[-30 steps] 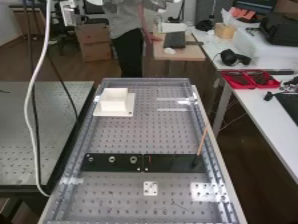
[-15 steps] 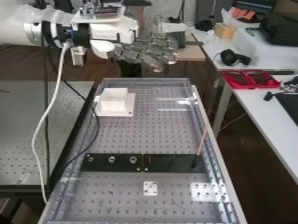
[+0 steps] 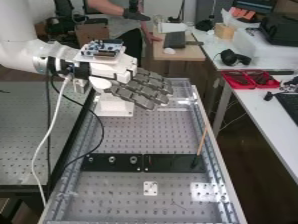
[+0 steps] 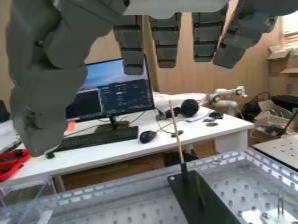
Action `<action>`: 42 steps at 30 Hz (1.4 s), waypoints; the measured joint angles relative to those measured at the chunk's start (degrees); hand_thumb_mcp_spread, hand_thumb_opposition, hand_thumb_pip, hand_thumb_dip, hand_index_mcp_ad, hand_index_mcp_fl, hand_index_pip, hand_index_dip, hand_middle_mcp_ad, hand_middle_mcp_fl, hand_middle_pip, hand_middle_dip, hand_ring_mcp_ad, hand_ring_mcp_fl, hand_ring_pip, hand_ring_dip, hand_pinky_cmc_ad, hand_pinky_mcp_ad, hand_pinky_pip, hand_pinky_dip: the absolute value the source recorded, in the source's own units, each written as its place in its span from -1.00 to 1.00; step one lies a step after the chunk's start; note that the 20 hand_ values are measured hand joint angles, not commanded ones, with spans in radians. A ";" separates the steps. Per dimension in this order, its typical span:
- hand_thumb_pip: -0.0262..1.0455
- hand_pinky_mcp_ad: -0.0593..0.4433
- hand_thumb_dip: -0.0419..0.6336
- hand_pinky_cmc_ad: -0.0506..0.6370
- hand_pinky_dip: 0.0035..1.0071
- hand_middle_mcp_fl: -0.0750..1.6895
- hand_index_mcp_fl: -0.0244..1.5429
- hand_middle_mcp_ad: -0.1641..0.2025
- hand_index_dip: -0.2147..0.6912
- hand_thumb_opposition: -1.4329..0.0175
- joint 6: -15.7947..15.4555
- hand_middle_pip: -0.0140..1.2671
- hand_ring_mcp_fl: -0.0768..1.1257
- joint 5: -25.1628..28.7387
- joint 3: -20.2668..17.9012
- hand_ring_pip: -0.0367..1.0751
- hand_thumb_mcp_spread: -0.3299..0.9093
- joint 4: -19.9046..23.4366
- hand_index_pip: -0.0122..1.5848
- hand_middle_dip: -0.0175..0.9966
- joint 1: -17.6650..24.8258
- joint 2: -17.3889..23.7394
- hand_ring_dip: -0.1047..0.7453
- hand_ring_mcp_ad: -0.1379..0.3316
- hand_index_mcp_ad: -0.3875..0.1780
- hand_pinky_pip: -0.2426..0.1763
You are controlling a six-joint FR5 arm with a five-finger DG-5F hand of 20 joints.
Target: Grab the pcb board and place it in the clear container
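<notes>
The hand [image 3: 141, 91], open with its fingers extended, is over the bench's far end, above a white block on a white base [image 3: 123, 113]. Clear, see-through walls [image 3: 174, 103] stand on the far part of the bench, beyond and below the fingertips; I cannot tell their full outline. A blue circuit board [image 3: 101, 48] rides on top of the arm's wrist. Further down the bench lies a small white plate with holes [image 3: 150, 188]; whether it is a pcb I cannot tell. In the wrist view the hand [image 4: 165, 44] has nothing between its fingers and thumb, with clear walls [image 4: 23, 196] below.
A dark strip [image 3: 174, 163] crosses the middle of the perforated bench [image 3: 133, 137], with a thin wooden stick [image 3: 201, 142] standing up from its right part. Red trays [image 3: 249, 79] lie on the right-hand table. A cable hangs from the arm along the bench's left side.
The arm has come in from the upper left since the first frame. Over the last half second the hand has come down toward the bench's far end, its fingers still extended.
</notes>
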 joint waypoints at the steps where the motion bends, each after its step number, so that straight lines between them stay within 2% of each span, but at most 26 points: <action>1: -0.34 0.02 -0.60 -0.01 -0.39 -0.87 -0.70 0.58 -0.03 -0.01 0.01 -0.76 -0.84 0.56 -0.36 -0.78 0.23 0.57 -0.88 -0.75 -0.12 -0.57 -0.72 0.58 0.28 -0.34; 7: -0.27 0.03 -0.45 -0.01 -0.53 -0.87 -0.68 0.56 0.00 -0.03 -0.91 -0.76 -0.85 2.28 -1.78 -0.78 0.32 3.57 -0.82 -0.72 -0.89 -3.08 -0.72 0.56 0.20 -0.34; 8: -0.27 0.03 -0.44 -0.01 -0.57 -0.87 -0.69 0.49 0.00 -0.03 -1.38 -0.76 -0.85 2.49 -2.00 -0.78 0.30 4.23 -0.78 -0.72 -1.08 -3.54 -0.72 0.53 0.18 -0.34; 15: -0.27 -0.05 -0.35 -0.01 -0.61 -0.87 -0.73 0.44 0.00 -0.05 -3.76 -0.76 -0.84 2.67 -2.43 -0.78 0.40 7.06 -0.28 -0.71 -2.58 -6.29 -0.72 0.50 0.06 -0.28; 16: -0.27 -0.04 -0.35 -0.01 -0.61 -0.87 -0.78 0.42 0.00 -0.05 -3.85 -0.76 -0.86 2.59 -2.41 -0.78 0.42 7.16 -0.17 -0.71 -2.71 -6.54 -0.72 0.40 0.04 -0.28; 23: -0.27 -0.06 -0.30 -0.01 -0.62 -0.87 -0.85 0.41 -0.01 -0.09 -4.82 -0.76 -0.87 0.52 -1.80 -0.78 0.43 8.44 0.20 -0.69 -4.42 -9.40 -0.72 0.36 -0.01 -0.28; 26: -0.27 -0.06 -0.30 -0.01 -0.62 -0.87 -0.88 0.39 -0.02 -0.09 -5.98 -0.76 -0.87 -0.45 -1.81 -0.79 0.43 10.01 0.32 -0.69 -4.94 -10.18 -0.70 0.28 -0.01 -0.28; 28: -0.27 -0.06 -0.30 -0.01 -0.62 -0.87 -0.88 0.31 -0.02 -0.09 -6.84 -0.76 -0.86 -1.34 -1.87 -0.77 0.43 11.55 0.39 -0.69 -5.42 -10.88 -0.68 0.28 -0.06 -0.28; 31: -0.27 -0.05 -0.30 -0.01 -0.62 -0.87 -0.92 0.31 -0.02 -0.09 -8.12 -0.76 -0.86 -3.34 -1.86 -0.77 0.45 14.22 0.49 -0.69 -6.50 -12.37 -0.68 0.29 -0.06 -0.22; 33: -0.27 -0.03 -0.30 -0.01 -0.62 -0.87 -0.92 0.31 -0.01 -0.09 -8.56 -0.76 -0.86 -4.30 -1.68 -0.77 0.45 14.89 0.54 -0.69 -7.01 -13.09 -0.68 0.29 -0.07 -0.20; 37: -0.27 -0.17 -0.27 -0.01 -0.62 -0.87 -0.94 0.29 -0.03 -0.10 -9.10 -0.76 -0.86 -6.60 -0.90 -0.78 0.48 15.28 0.62 -0.67 -8.25 -14.71 -0.67 0.27 -0.07 -0.20; 38: -0.27 -0.17 -0.27 -0.01 -0.62 -0.87 -0.94 0.24 -0.03 -0.10 -9.26 -0.76 -0.85 -7.44 -0.62 -0.78 0.48 15.44 0.64 -0.67 -8.75 -15.24 -0.67 0.26 -0.06 -0.20; 42: -0.27 -0.17 -0.27 -0.01 -0.62 -0.87 -0.94 0.26 -0.04 -0.11 -9.86 -0.76 -0.85 -9.77 -0.06 -0.75 0.48 16.84 0.70 -0.66 -10.23 -16.63 -0.66 0.28 -0.05 -0.20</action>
